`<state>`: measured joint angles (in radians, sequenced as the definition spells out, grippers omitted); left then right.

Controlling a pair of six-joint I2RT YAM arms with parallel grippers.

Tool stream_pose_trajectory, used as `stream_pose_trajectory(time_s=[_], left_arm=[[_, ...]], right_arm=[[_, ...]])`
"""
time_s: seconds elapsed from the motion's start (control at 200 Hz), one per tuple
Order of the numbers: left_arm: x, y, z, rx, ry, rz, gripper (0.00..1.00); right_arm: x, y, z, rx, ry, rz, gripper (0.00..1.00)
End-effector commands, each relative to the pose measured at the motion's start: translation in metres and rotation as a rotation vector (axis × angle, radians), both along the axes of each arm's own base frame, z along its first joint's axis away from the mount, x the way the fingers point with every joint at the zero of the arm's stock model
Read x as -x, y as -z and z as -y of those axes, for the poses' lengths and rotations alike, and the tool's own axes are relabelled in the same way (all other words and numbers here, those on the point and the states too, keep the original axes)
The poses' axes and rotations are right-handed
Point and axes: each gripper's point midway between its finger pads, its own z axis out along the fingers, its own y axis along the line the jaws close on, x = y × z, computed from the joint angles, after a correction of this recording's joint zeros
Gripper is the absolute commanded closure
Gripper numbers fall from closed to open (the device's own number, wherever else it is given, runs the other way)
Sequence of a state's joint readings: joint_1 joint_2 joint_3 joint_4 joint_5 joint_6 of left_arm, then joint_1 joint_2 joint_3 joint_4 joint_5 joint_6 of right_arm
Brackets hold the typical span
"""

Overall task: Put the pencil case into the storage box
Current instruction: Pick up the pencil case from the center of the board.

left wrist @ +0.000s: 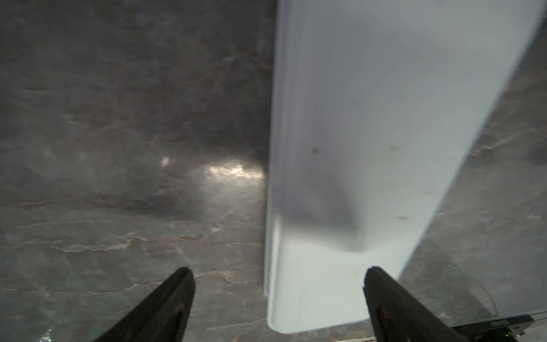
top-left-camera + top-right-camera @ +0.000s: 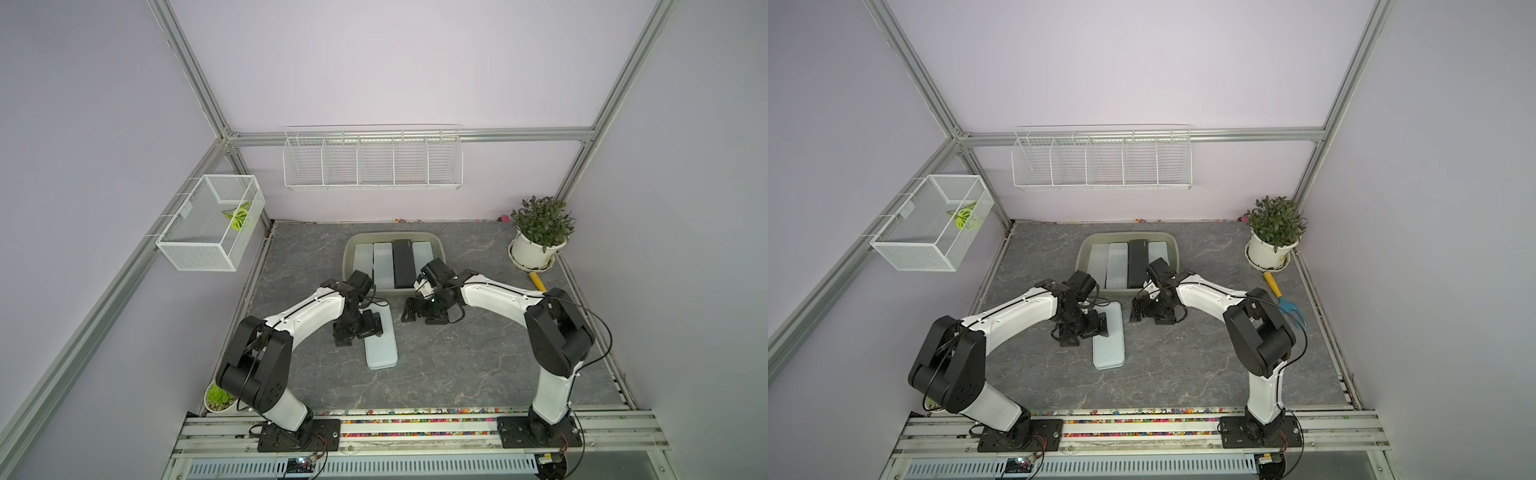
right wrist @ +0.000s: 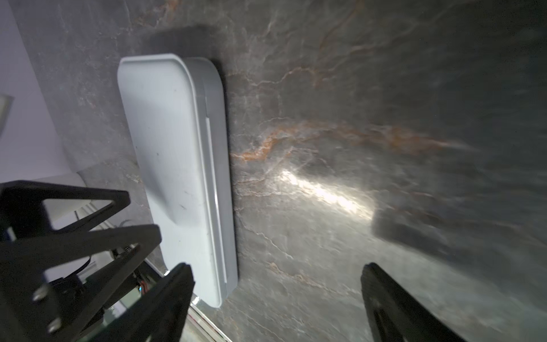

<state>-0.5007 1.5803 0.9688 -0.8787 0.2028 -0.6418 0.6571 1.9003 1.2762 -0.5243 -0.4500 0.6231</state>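
Observation:
A pale blue-grey pencil case (image 2: 381, 345) (image 2: 1109, 347) lies flat on the dark marble table, in front of the storage box (image 2: 374, 235) (image 2: 1088, 245). That beige-grey tub holds several cases, pale ones and a black one (image 2: 402, 264). My left gripper (image 2: 360, 332) (image 2: 1084, 330) hovers open over the case's far half. In the left wrist view the left gripper (image 1: 276, 272) straddles one long edge of the pencil case (image 1: 384, 133). My right gripper (image 2: 422, 316) (image 3: 276, 272) stands open over bare table, to the right of the pencil case (image 3: 177, 148).
A potted plant (image 2: 538, 237) stands at the back right, with a yellow-handled garden fork (image 2: 1283, 299) beside it. A wire-mesh basket (image 2: 208, 224) hangs on the left wall and a wire rack (image 2: 372, 162) on the back wall. A small plant (image 2: 218, 397) sits by the left arm's base.

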Motion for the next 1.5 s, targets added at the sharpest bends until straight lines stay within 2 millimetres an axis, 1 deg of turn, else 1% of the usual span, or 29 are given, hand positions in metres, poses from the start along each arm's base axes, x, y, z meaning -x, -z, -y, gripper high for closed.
stream_pose_trajectory(time_s=[0.0, 0.08, 0.15, 0.27, 0.405, 0.58, 0.665, 0.79, 0.855, 0.935, 1.01, 1.105, 1.13, 1.15, 1.205, 1.23, 1.33, 1.395, 1.455, 1.495], left_arm=[[-0.011, 0.000, -0.004, 0.071, -0.023, 0.067, 0.07], [-0.015, 0.003, -0.006, 0.126, -0.033, 0.104, 0.07], [-0.020, 0.002, -0.002, 0.206, -0.039, 0.137, 0.07], [-0.020, 0.004, 0.011, 0.319, -0.011, 0.155, 0.07], [-0.014, 0.014, 0.025, 0.420, 0.009, 0.133, 0.07], [-0.010, 0.025, 0.035, 0.483, -0.005, 0.078, 0.09], [-0.006, 0.025, 0.039, 0.523, -0.018, 0.068, 0.12], [-0.003, 0.011, 0.042, 0.573, -0.027, 0.097, 0.17], [-0.001, 0.004, 0.042, 0.587, -0.031, 0.111, 0.19], [0.001, -0.003, 0.040, 0.586, -0.032, 0.121, 0.21], [0.002, -0.010, 0.037, 0.578, -0.035, 0.135, 0.21], [0.001, -0.021, 0.030, 0.564, -0.046, 0.165, 0.22], [0.000, -0.024, 0.028, 0.560, -0.055, 0.171, 0.20], [-0.001, -0.027, 0.026, 0.555, -0.058, 0.178, 0.17], [-0.003, -0.035, 0.019, 0.532, -0.069, 0.199, 0.04], [-0.005, -0.039, 0.017, 0.524, -0.072, 0.212, 0.00], [-0.011, -0.060, 0.009, 0.503, -0.082, 0.259, 0.00], [-0.017, -0.077, 0.003, 0.494, -0.095, 0.303, 0.00], [-0.021, -0.088, -0.004, 0.481, -0.116, 0.328, 0.00], [-0.023, -0.095, -0.008, 0.468, -0.129, 0.345, 0.00]], right_arm=[[0.015, 0.005, -0.028, -0.123, -0.032, -0.068, 0.13], [0.023, 0.013, -0.038, -0.130, -0.058, -0.094, 0.19], [0.031, 0.021, -0.045, -0.147, -0.068, -0.126, 0.25], [0.041, 0.036, -0.054, -0.183, -0.078, -0.185, 0.29], [0.051, 0.045, -0.064, -0.252, -0.092, -0.245, 0.33], [0.058, 0.045, -0.075, -0.376, -0.097, -0.309, 0.39], [0.061, 0.041, -0.082, -0.457, -0.099, -0.340, 0.40], [0.064, 0.035, -0.085, -0.531, -0.094, -0.352, 0.41], [0.064, 0.034, -0.084, -0.534, -0.093, -0.346, 0.44], [0.063, 0.030, -0.083, -0.540, -0.095, -0.341, 0.50], [0.063, 0.027, -0.081, -0.532, -0.093, -0.332, 0.59], [0.061, 0.021, -0.074, -0.508, -0.090, -0.316, 0.67], [0.061, 0.021, -0.072, -0.496, -0.089, -0.314, 0.69], [0.061, 0.019, -0.070, -0.490, -0.089, -0.310, 0.70], [0.062, 0.015, -0.064, -0.469, -0.095, -0.302, 0.71], [0.063, 0.013, -0.062, -0.457, -0.101, -0.298, 0.72], [0.067, 0.006, -0.052, -0.394, -0.129, -0.286, 0.74], [0.066, -0.001, -0.044, -0.358, -0.134, -0.266, 0.76], [0.062, -0.013, -0.038, -0.331, -0.140, -0.237, 0.76], [0.058, -0.029, -0.036, -0.320, -0.151, -0.200, 0.77]])
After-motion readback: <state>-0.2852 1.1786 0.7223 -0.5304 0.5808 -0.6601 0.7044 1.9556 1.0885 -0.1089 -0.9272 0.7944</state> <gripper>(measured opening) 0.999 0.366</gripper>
